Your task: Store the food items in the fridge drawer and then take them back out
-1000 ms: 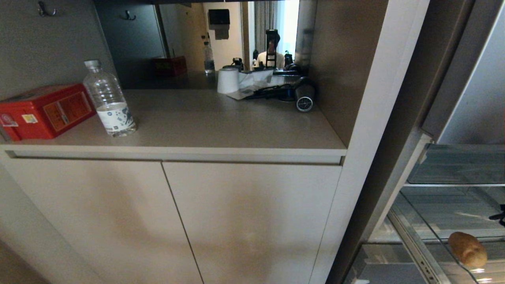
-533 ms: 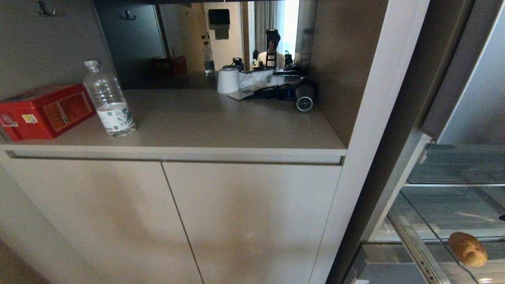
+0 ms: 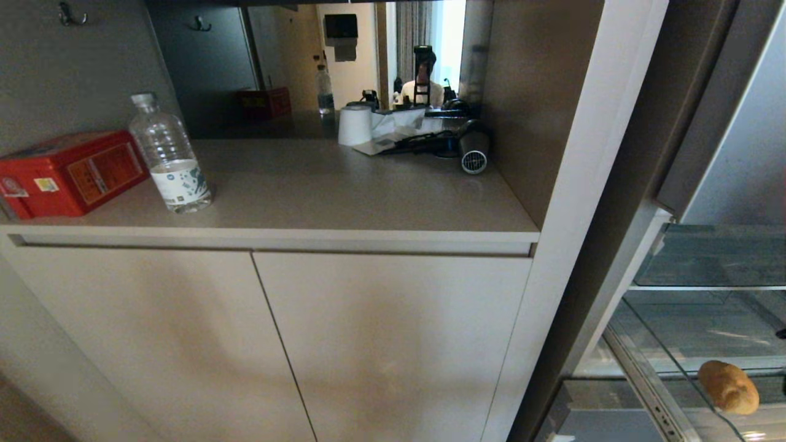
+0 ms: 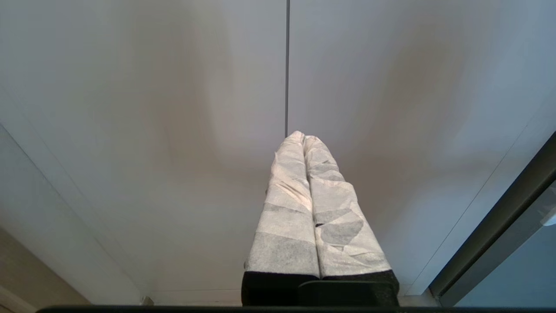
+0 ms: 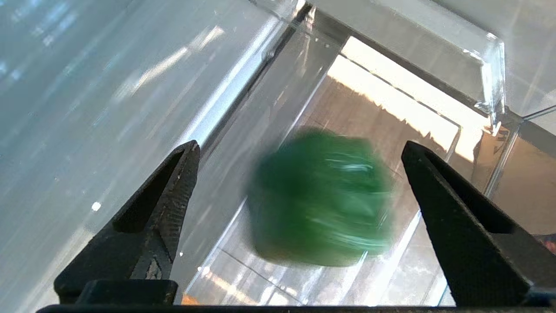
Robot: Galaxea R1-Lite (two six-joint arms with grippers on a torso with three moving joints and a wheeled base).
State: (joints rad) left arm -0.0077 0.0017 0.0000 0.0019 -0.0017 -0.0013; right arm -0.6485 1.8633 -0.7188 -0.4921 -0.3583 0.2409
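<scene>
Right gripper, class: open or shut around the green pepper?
Open. In the right wrist view both fingers of the right gripper stand wide apart, clear of the green pepper between them.

Potato point(image 3: 728, 387) in fridge drawer point(image 3: 645, 387), right of counter point(image 3: 344, 196) with bottle point(image 3: 169, 156).

Red box point(image 3: 70, 172) beside water bottle point(image 3: 169, 156) on counter point(image 3: 344, 196); hair dryer point(image 3: 457, 147), white cup point(image 3: 355, 126) behind.

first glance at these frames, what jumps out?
The green bell pepper, blurred inside the see-through fridge drawer, sits between the wide-open fingers of the right claw. In the head view, the potato lies in the drawer at lower right, and a red box and water bottle stand on the counter's left.
</scene>
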